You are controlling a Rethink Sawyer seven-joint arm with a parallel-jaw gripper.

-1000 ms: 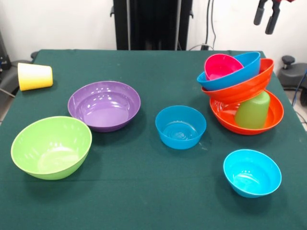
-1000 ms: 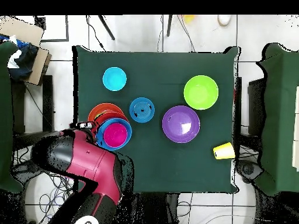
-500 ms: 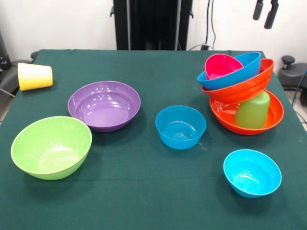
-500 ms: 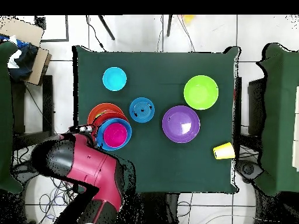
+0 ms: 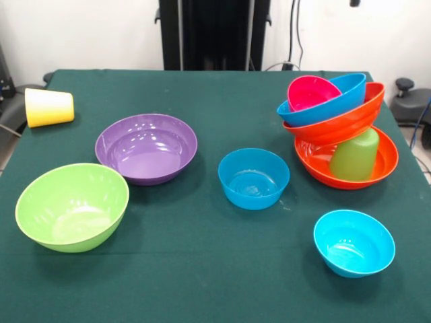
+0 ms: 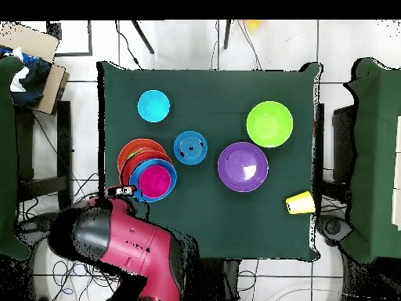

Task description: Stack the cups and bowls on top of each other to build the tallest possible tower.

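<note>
From the front, the tower point(image 5: 337, 128) of glossy round plastic pieces leaned at the table's point(image 5: 202, 269) right side: an orange bowl point(image 5: 377, 168) held an upturned green cup point(image 5: 355, 155).

From overhead, the gripper point(image 6: 121, 190) was just beside the tower point(image 6: 149, 168), apart from it; whether its jaws stood apart, one cannot tell.

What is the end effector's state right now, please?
End effector: drawn up to the frame's top edge, open or closed cannot be told; nothing seen in it.

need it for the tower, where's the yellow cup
The yellow cup lies on its side at the front view's far left table edge, behind the purple bowl.
</note>
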